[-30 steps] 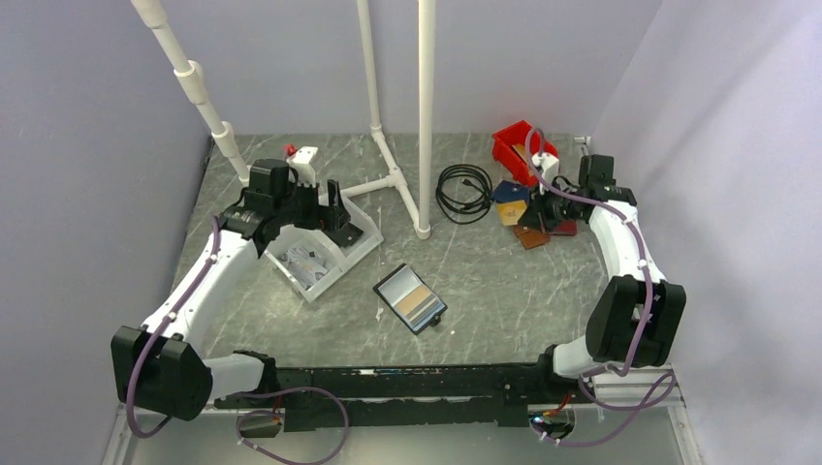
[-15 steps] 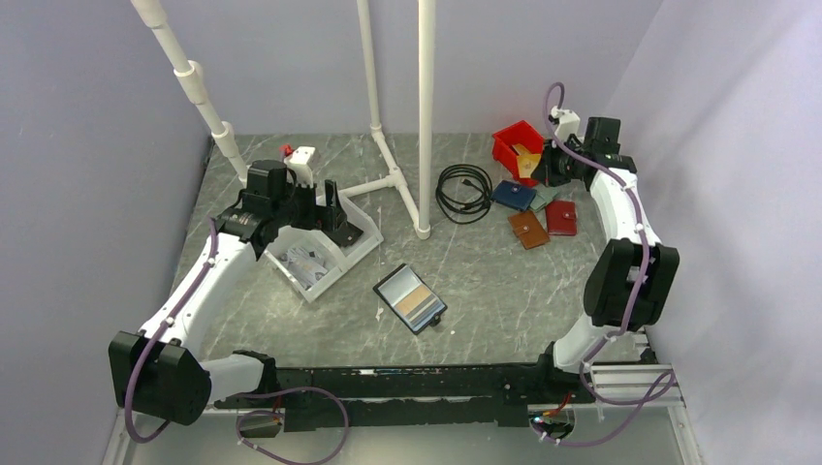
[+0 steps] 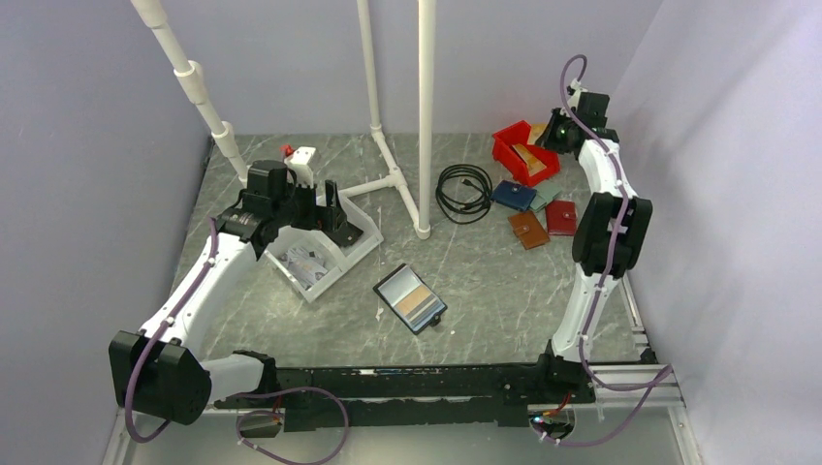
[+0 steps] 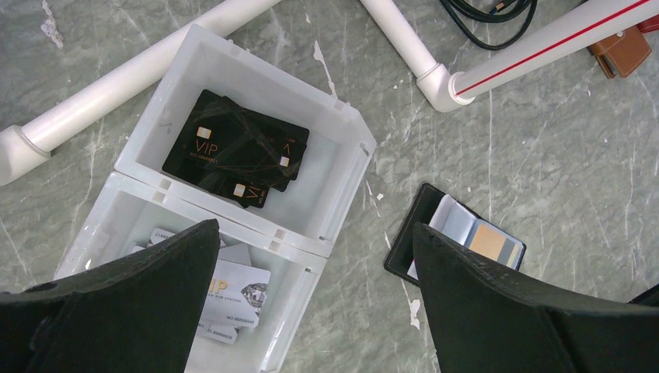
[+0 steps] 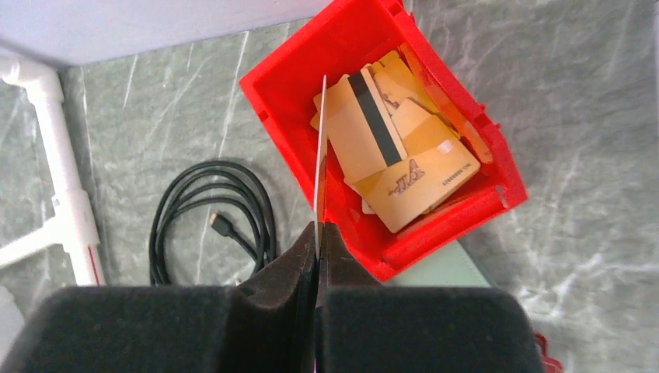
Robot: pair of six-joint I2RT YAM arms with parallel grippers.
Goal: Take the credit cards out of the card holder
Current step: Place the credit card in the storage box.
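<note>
The black card holder (image 3: 410,297) lies open on the table's middle, a gold-tan credit card (image 3: 419,304) showing in its pocket. The left wrist view shows the card holder (image 4: 439,233) and that card (image 4: 491,241) at lower right. My left gripper (image 3: 328,208) hangs open over the white tray, nothing between its fingers (image 4: 155,287). My right gripper (image 5: 319,229) is shut on a thin pale credit card (image 5: 320,155), seen edge-on, held over the left wall of the red bin (image 5: 287,85). In the top view the right gripper (image 3: 554,131) hangs at the far right by the red bin (image 3: 509,145).
The white two-compartment tray (image 4: 350,148) holds black cards (image 4: 233,148) and white cards (image 4: 237,284). Gold cards (image 5: 404,179) fill the red bin. A black cable (image 3: 463,189), blue (image 3: 513,195), brown (image 3: 528,230) and red (image 3: 560,217) wallets and white pipes (image 3: 425,116) stand nearby.
My right arm has swung back from above the wallets to over the red bin. The left arm and the card holder have not moved.
</note>
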